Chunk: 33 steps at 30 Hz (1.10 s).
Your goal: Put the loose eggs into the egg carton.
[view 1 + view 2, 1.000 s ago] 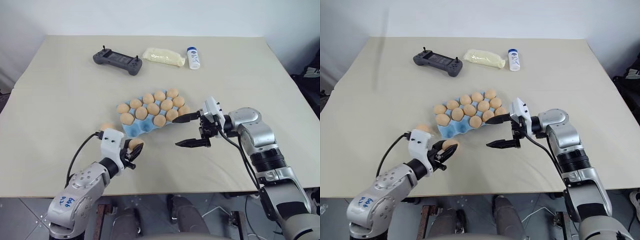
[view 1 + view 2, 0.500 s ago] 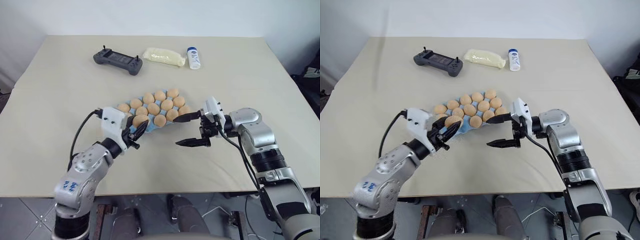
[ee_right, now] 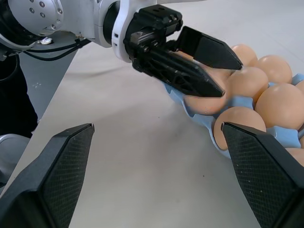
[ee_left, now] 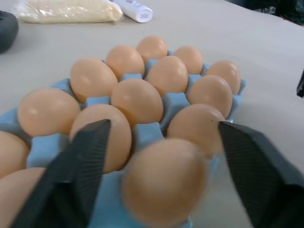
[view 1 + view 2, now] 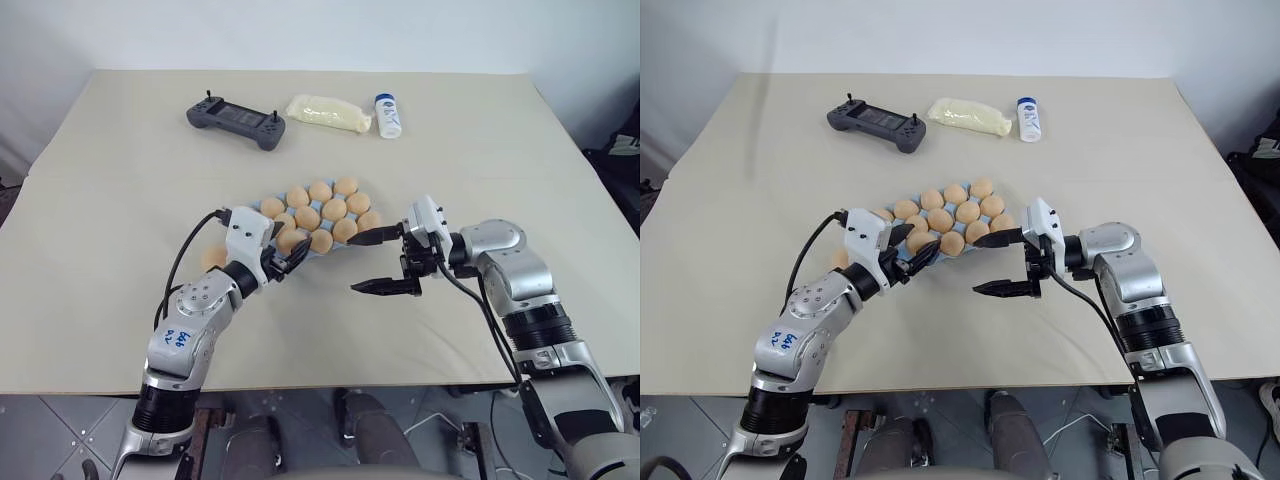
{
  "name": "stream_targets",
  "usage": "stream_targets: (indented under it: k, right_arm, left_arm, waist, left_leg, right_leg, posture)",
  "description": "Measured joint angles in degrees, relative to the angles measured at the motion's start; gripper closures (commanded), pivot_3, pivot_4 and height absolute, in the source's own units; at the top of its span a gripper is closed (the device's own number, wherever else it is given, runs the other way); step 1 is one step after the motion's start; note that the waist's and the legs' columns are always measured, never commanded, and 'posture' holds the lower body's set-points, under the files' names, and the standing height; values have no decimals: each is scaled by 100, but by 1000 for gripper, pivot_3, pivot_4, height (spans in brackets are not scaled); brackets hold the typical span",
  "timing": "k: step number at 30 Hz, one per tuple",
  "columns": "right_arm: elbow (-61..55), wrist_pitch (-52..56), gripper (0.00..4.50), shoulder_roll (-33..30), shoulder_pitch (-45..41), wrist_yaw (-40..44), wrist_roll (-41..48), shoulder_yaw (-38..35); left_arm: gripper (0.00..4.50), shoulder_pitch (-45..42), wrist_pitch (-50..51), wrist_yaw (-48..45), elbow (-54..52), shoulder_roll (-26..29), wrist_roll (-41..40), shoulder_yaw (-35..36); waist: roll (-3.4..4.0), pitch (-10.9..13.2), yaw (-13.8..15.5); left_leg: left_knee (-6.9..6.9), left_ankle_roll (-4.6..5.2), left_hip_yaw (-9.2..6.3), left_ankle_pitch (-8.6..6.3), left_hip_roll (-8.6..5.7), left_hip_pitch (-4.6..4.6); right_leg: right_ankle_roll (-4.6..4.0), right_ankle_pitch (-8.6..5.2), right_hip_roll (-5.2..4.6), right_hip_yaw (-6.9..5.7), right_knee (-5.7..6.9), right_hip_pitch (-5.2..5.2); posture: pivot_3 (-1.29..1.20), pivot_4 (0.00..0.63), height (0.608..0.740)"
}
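We take the egg carton (image 5: pixel 315 228) as our landmark. It lies near the middle of the bench (image 5: pixel 120 170), well clear of every bench edge, with bare surface all round it. Well beyond the carton, near the far edge, sit a game controller (image 5: pixel 235 120), a pale pouch (image 5: pixel 328 112) and a small white bottle (image 5: pixel 387 115), close together in a row and well apart from the carton.

Our left hand (image 5: pixel 917 258) is at the carton's near left corner. In the left wrist view its fingers (image 4: pixel 80 168) stand spread to either side of an egg (image 4: pixel 164 180) that sits at the carton's near edge, with a gap showing on each side; we cannot tell whether that egg is fully seated in a cup. The rest of the carton's cups that we can see hold eggs. One loose egg (image 5: pixel 212 258) lies on the bench just left of the carton, partly hidden behind our left arm.

Our right hand (image 5: pixel 378 260) hovers just off the carton's right end, fingers wide apart, holding nothing.

A second ago our left hand was nearer us, short of the carton, closed on an egg; since then it has come forward to the carton's corner and opened. Our right hand has kept its place.
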Motion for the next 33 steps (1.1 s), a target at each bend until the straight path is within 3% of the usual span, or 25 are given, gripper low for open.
stream_targets:
  k: [8, 15, 18, 22, 27, 33]
  right_arm:
    - [-51, 26, 0, -2, 6, -31, 1, 0]
    - [-39, 20, 0, -8, 4, -13, 31, -3]
    - [-20, 4, 0, 8, -4, 20, 52, -3]
    - [90, -25, 0, 62, -23, 147, 146, -14]
    - [184, -45, 0, 98, -55, 266, 233, -18]
    - [274, -125, 0, 98, -178, 301, 233, -18]
  left_arm:
    - [39, 124, 210, -70, -671, 80, -90, 82]
    - [39, 1645, 516, -190, -1908, 559, -519, 1162]
    - [39, 2244, 515, -220, -2040, 746, -577, 1714]
    - [39, 2940, 523, -348, -2143, 805, -844, 2542]
    - [39, 3392, 480, -424, -2123, 860, -956, 3179]
    - [39, 3358, 479, -407, -2106, 859, -1054, 3238]
  waist:
    - [0, 0, -16]
    - [4, 2, -18]
    - [4, 2, -17]
    - [4, 2, -21]
    - [4, 3, -28]
    - [4, 3, -28]
  left_leg:
    - [0, -1, 0, -1, 3, 0]
    - [-6, -14, -5, -7, 19, 3]
    - [-6, -14, -6, -7, 17, 3]
    - [-5, -7, -1, -6, 9, 3]
    - [-6, -5, -1, -9, 8, 2]
    - [-7, -5, -1, -12, 3, 0]
  right_leg:
    - [0, 0, 1, 3, 1, -1]
    - [-20, -11, 0, 3, 3, -6]
    - [-85, -48, -7, 5, 1, -5]
    - [-87, -50, -17, -1, -5, -4]
    - [-89, -50, -39, -6, -10, -4]
    - [-88, -50, -48, -7, -13, -3]
  posture:
    - [0, 150, 740]
    - [0, 150, 740]
    - [0, 150, 740]
    - [0, 150, 740]
    - [0, 150, 740]
    - [0, 150, 740]
